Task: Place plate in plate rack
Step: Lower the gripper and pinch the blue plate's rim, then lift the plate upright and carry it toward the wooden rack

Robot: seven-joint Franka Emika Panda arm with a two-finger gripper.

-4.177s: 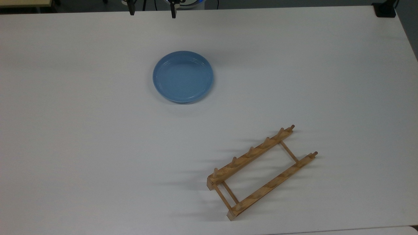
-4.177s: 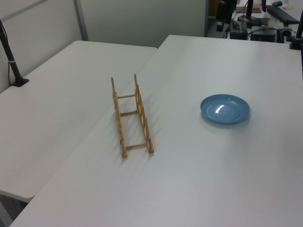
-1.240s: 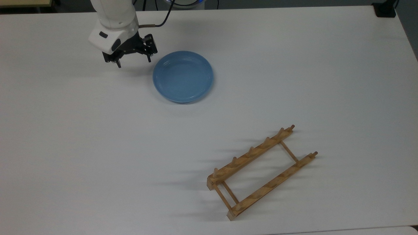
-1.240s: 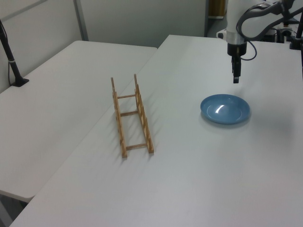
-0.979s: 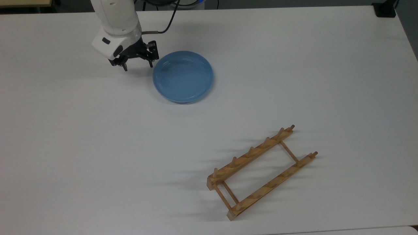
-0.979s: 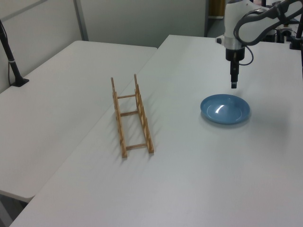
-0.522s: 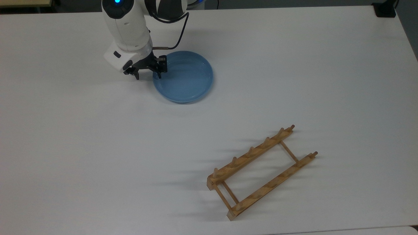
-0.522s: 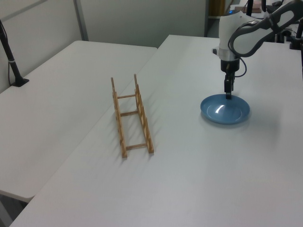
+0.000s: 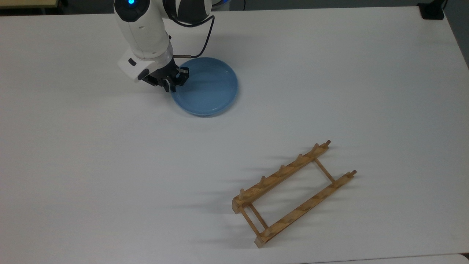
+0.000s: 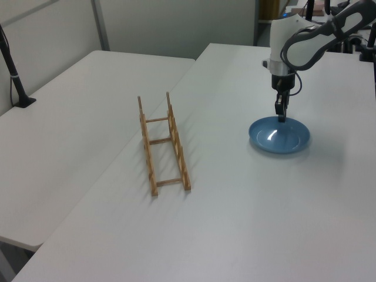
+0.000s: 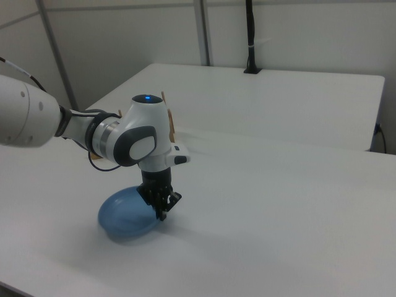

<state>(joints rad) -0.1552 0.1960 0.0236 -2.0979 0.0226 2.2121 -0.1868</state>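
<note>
The light-blue plate [image 9: 207, 88] [image 10: 281, 136] [image 11: 125, 215] lies flat on the white table [image 9: 110, 165]. My gripper [image 9: 170, 87] [image 10: 281, 116] [image 11: 162, 210] points down at the plate's rim on the top view's left, and its fingers are closing on that rim. The wooden plate rack [image 9: 293, 192] [image 10: 163, 144] stands apart toward the top view's lower right, with nothing in it. In the right view the arm hides most of the plate rack [image 11: 169, 127].
A black clamp [image 9: 432, 11] sits at the table's corner in the top view's upper right. A black post [image 10: 14, 73] stands on the adjoining table [image 10: 59, 135] at the left view's left. A cable [image 9: 203, 40] loops from the arm over the plate's far side.
The arm came in from the top view's upper left, dropped to the plate's rim with its fingers apart, and in the last half second the fingers began closing on the rim.
</note>
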